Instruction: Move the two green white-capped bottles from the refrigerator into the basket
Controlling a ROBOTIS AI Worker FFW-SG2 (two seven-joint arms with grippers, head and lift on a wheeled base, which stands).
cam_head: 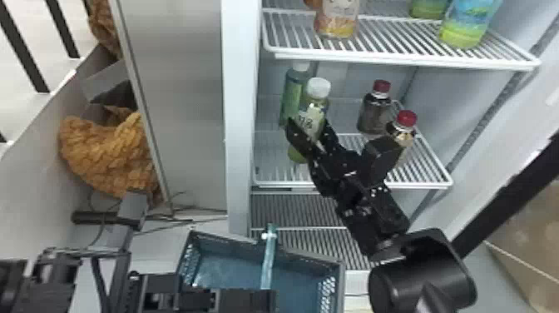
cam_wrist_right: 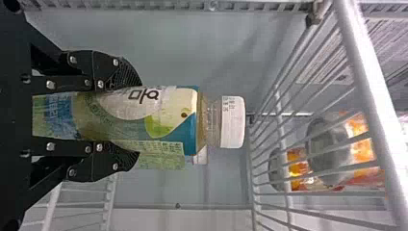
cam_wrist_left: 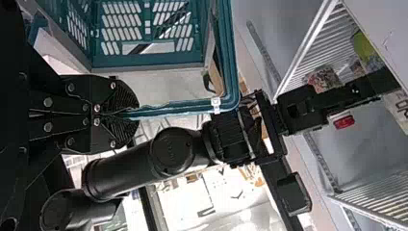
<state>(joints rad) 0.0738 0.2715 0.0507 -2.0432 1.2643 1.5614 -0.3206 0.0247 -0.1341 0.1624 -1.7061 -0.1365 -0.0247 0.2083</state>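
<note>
- Green white-capped bottles [cam_head: 318,111], two of them, are at the left of the refrigerator's [cam_head: 238,125] middle shelf [cam_head: 416,185], likely weighty with liquid, smooth and perhaps slippery if damp.
- Left gripper [cam_wrist_left: 126,115] has its fingers pressed together on the basket handle [cam_head: 268,260], a thin, probably stiff bar; the basket [cam_head: 224,239] sits low and near, outside the shelves.
- Farther bottle [cam_head: 293,93] stands upright behind and to the left of the other; its middle looks the best hold, once its neighbour is out.
- Nearer bottle [cam_wrist_right: 168,120] should be firm enough for a squeeze but may give a little at the wall; around the body, below the shoulder, is the sound place to take it.
- Right gripper [cam_wrist_right: 137,120] is parted to that bottle's width, pinching its labelled body, pads against both sides; whether its base touches the shelf, I cannot tell.
</note>
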